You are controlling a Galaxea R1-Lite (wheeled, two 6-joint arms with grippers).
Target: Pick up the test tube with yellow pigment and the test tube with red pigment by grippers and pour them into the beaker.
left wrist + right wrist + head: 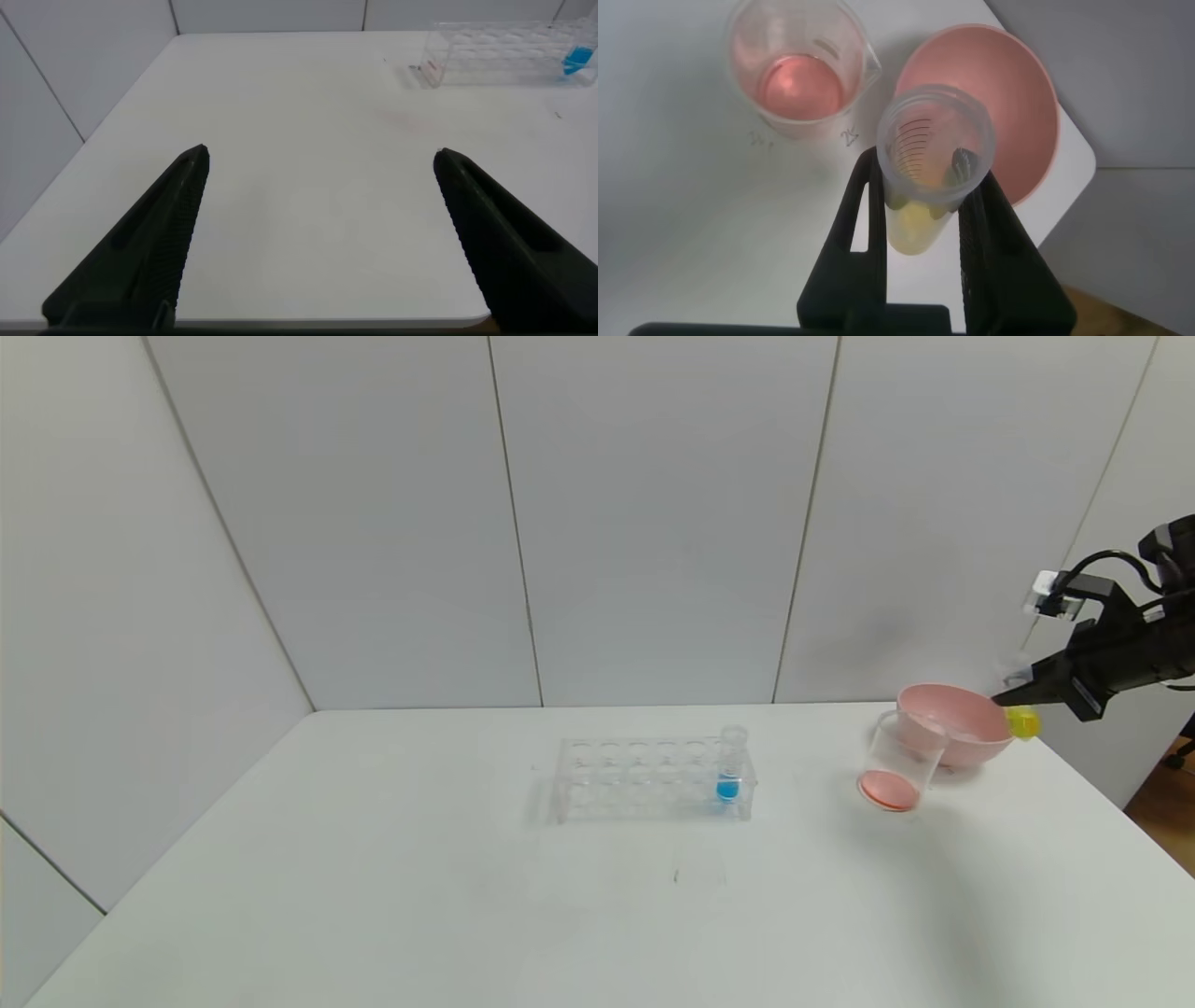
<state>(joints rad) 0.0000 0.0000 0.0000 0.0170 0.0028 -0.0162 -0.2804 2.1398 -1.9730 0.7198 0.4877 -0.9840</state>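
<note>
Your right gripper (924,201) was clenched on the test tube with yellow pigment (929,163), a slim clear graduated tube held just beside the smooth pink bowl (957,723). The beaker (898,773), clear and straight-sided, stood close to that bowl with red-orange liquid inside. Your left gripper (318,243) hung released over the matte white table (299,131), well away from the bowl.

Beaker (898,765) just before bowl (962,723), rack (653,779) well left
</note>
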